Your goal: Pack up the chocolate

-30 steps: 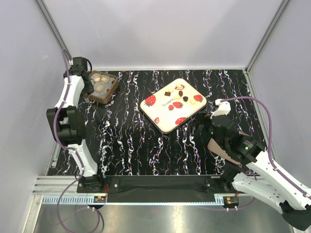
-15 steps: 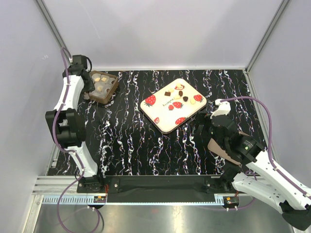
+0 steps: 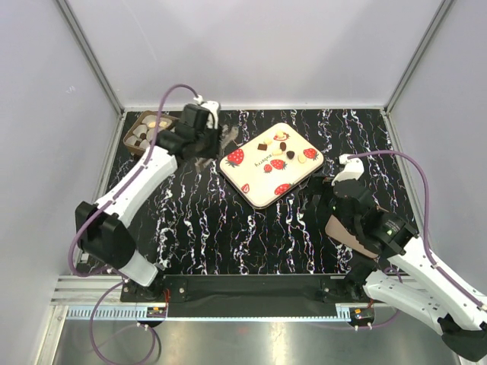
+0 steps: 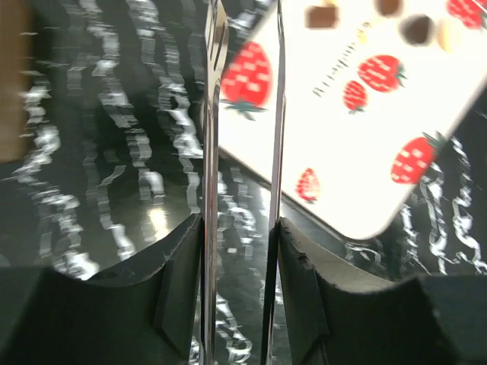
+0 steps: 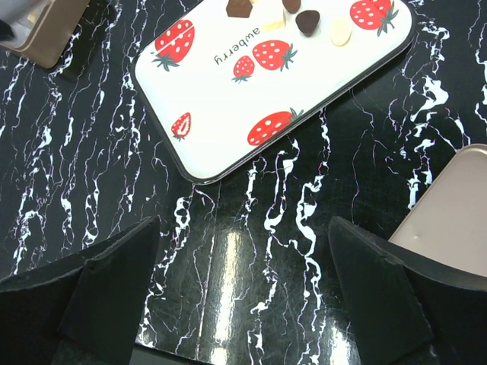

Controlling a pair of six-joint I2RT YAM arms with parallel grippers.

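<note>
The chocolate (image 3: 282, 145) is several small brown, tan and cream pieces on the far end of a white strawberry-print tray (image 3: 262, 182). My left gripper (image 3: 215, 139) hovers just left of the tray, shut on thin metal tongs (image 3: 227, 135). In the left wrist view the tongs (image 4: 213, 137) run up from between my jaws (image 4: 240, 228) over the tray's edge (image 4: 358, 175), with the chocolate (image 4: 417, 29) beyond. My right gripper (image 3: 313, 199) stands open and empty near the tray's right corner. The right wrist view shows the tray (image 5: 228, 106) and the chocolate (image 5: 308, 21) ahead of it.
A brown box (image 3: 144, 131) with white paper cups sits at the far left corner. A tan lid (image 3: 348, 234) lies under my right arm, seen as the lid (image 5: 449, 220) at the right edge of the right wrist view. The mat is black with white veins.
My left arm has swung from the brown box rightward to the tray's left edge, carrying the tongs. The box has not moved. The right arm has hardly moved.
</note>
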